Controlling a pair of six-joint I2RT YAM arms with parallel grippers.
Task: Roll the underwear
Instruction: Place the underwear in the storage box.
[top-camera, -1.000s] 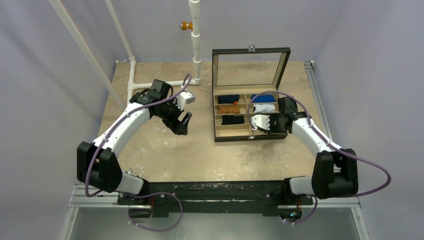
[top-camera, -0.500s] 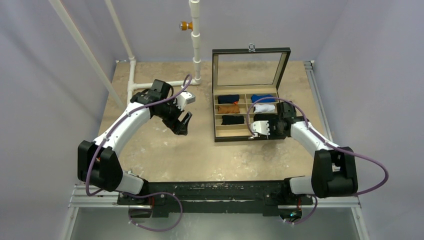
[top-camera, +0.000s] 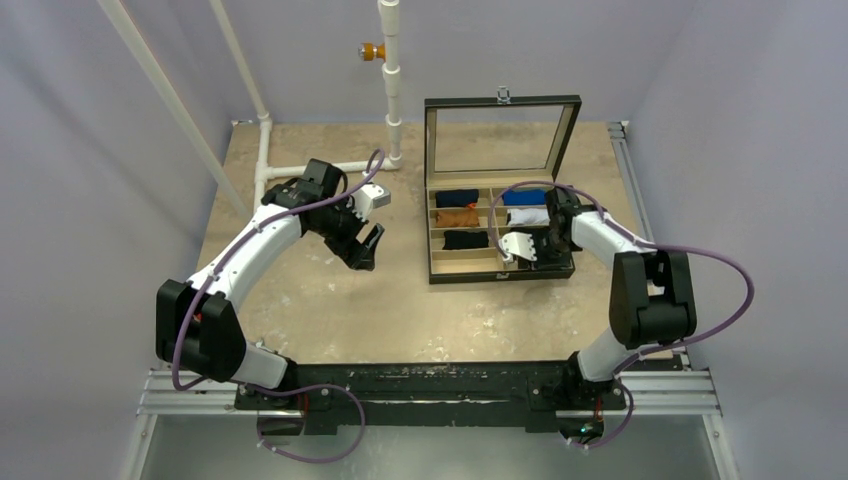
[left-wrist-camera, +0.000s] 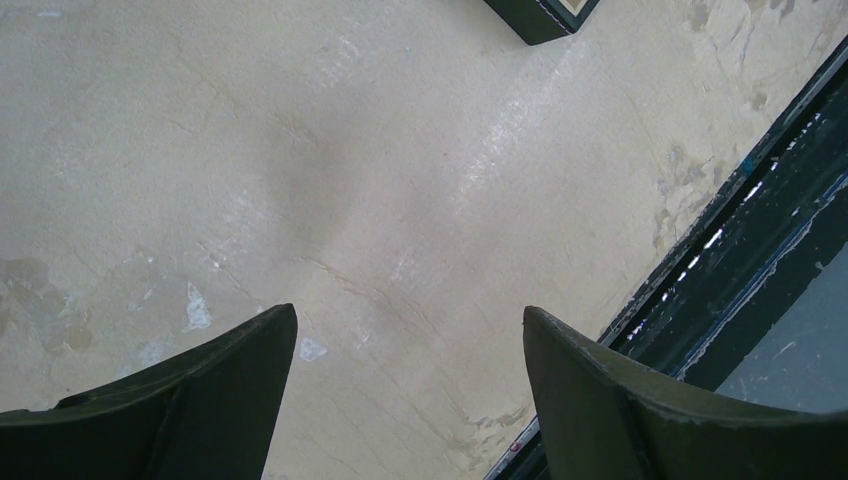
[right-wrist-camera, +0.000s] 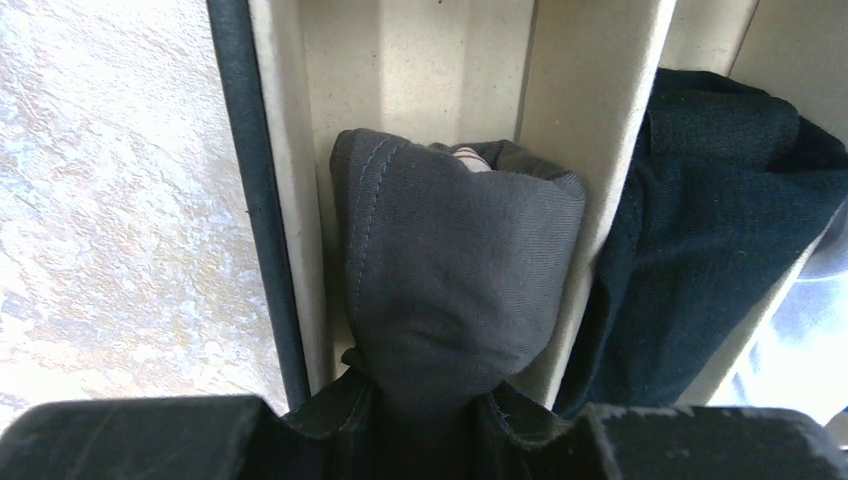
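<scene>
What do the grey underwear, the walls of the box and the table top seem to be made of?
The underwear: soft matte knit, probably cotton; fine ribs and a stitched hem show. The box walls: pale speckled board, perhaps card or lined wood, matte. The table top: hard, mottled beige, slight sheen; maybe laminate.

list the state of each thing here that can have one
box: lid open, standing upright
underwear: rolled into a bundle, gripped at one end, in the nearest right compartment
right gripper: shut on the underwear
left gripper: open, empty, above the table
black roll: rolled, stowed in the box, a divider between it and the underwear
</scene>
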